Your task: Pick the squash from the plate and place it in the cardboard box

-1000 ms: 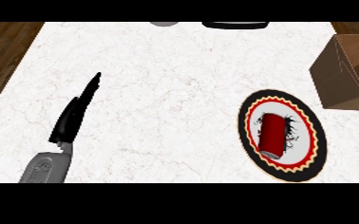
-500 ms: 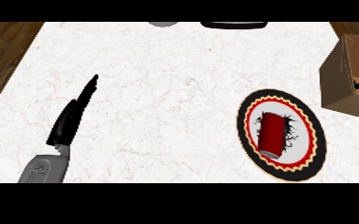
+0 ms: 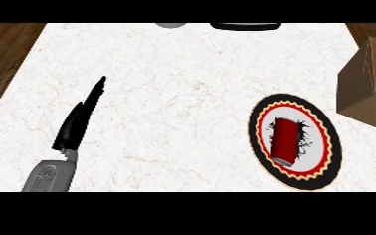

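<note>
A round plate with a black rim and a red and yellow zigzag band sits on the white marble counter at the right. On it lies the squash, which looks like a dark red cylinder, with black scribbled marks beside it. The brown cardboard box stands at the right edge, just beyond the plate and partly cut off. My left hand shows at the lower left, far from the plate, seen edge-on with straight fingers pointing up and nothing in it. My right hand is out of sight.
A grey object and a flat black object lie at the counter's far edge. Dark wood shows past the counter's left side. The grey left forearm enters from the bottom left.
The box shows a little less at the right edge than a second ago. The left hand, plate and squash have barely moved.
</note>
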{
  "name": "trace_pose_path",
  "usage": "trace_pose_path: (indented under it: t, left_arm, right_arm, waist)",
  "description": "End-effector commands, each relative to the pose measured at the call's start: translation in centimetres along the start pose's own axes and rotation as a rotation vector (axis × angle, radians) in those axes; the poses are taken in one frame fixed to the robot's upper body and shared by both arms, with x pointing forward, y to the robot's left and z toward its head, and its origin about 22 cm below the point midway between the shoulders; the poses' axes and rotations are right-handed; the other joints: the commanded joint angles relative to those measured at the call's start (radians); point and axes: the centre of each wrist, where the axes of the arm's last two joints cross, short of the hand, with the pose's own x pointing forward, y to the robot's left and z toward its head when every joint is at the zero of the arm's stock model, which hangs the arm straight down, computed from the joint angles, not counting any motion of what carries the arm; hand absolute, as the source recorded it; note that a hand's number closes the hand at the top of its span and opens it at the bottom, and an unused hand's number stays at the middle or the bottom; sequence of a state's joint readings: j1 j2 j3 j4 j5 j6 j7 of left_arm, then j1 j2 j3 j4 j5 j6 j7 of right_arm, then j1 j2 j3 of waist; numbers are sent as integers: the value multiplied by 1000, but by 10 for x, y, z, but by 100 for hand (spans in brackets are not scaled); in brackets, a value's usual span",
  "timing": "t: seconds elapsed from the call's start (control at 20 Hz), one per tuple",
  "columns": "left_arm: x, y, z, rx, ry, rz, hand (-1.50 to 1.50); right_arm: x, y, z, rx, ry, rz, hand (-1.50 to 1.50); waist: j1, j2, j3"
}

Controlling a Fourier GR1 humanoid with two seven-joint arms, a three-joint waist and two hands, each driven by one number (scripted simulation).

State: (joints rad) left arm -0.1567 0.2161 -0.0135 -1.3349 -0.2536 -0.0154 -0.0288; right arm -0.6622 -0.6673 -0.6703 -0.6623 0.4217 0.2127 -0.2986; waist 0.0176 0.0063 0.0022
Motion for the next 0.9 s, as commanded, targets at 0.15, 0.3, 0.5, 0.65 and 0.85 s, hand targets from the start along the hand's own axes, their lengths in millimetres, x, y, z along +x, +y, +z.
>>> trace_pose_path:
  t: [0.15,0.3,0.5,0.65,0.85]
  left_arm:
    - [2,6,-7,-8,-13,4,0]
    - [3,18,0,-16,-21,-9,0]
    - [-1,3,2,-1,-14,18,0]
    - [-9,7,-3,-6,-19,18,0]
    - [5,9,-6,0,-29,0,0]
  right_arm:
    - [-35,-40,21,-184,-47,-175,-150]
    - [-59,-57,42,-259,-52,-200,-150]
    - [-65,-86,57,-304,-78,-238,-150]
    - [-71,-96,66,-354,-92,-241,-150]
    - [-81,-112,85,-372,-90,-227,-150]
  waist:
    - [-1,5,1]
    - [12,9,3]
    - [15,13,5]
    - [13,17,6]
    - [15,15,7]
